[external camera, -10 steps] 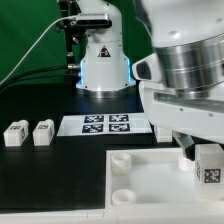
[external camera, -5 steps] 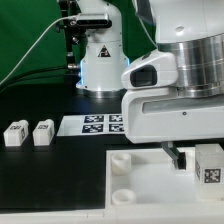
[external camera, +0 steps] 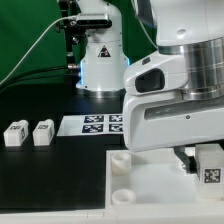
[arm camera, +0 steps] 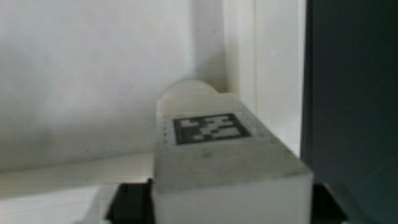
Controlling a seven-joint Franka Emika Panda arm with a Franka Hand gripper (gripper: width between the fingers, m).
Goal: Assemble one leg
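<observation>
One leg (external camera: 210,166), a stubby white block with a black-and-white tag, stands upright over the large white board (external camera: 150,185) at the exterior view's right edge. My gripper (external camera: 203,160) is shut on it, and one dark finger (external camera: 185,158) shows beside it. In the wrist view the leg (arm camera: 222,140) fills the gap between the dark fingers (arm camera: 128,205), with the gripper (arm camera: 228,207) closed on its sides and the white board behind it. Two more legs (external camera: 14,133) (external camera: 42,132) lie on the black table at the exterior view's left.
The marker board (external camera: 95,124) lies flat behind the white board. Round sockets (external camera: 120,160) (external camera: 122,195) sit at the white board's left corners. The robot base (external camera: 103,65) and cables stand at the back. My arm's body hides the right part of the scene.
My arm's body has shifted toward the exterior view's left and turned. The leg at the right edge has stayed in about the same place.
</observation>
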